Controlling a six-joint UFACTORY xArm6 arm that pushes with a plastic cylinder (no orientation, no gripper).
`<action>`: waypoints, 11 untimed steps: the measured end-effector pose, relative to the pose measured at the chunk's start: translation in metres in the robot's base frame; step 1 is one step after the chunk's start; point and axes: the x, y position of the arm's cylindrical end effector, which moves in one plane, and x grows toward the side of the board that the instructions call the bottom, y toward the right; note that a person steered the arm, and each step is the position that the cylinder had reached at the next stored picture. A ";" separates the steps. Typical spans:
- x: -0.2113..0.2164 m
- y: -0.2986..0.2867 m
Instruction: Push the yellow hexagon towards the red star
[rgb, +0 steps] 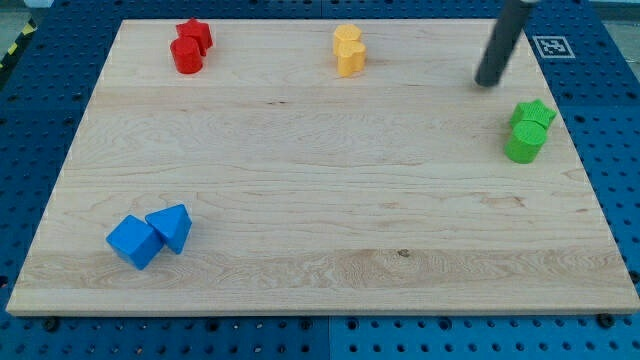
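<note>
Two yellow blocks touch near the view's top centre: a hexagon (346, 40) behind and a heart-like block (350, 60) in front. Two red blocks touch at the top left: a red star (195, 33) and a red cylinder-like block (186, 55) just below it. My tip (488, 83) rests on the board at the upper right, well to the right of the yellow blocks and touching no block.
Two green blocks touch at the right edge: a star (536, 112) and a rounded block (525, 143) below it. Two blue blocks sit at the lower left: a cube (133, 241) and a triangular block (171, 226). The wooden board (320, 200) lies on a blue pegboard.
</note>
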 end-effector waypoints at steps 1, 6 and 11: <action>-0.038 -0.045; -0.058 -0.187; -0.077 -0.251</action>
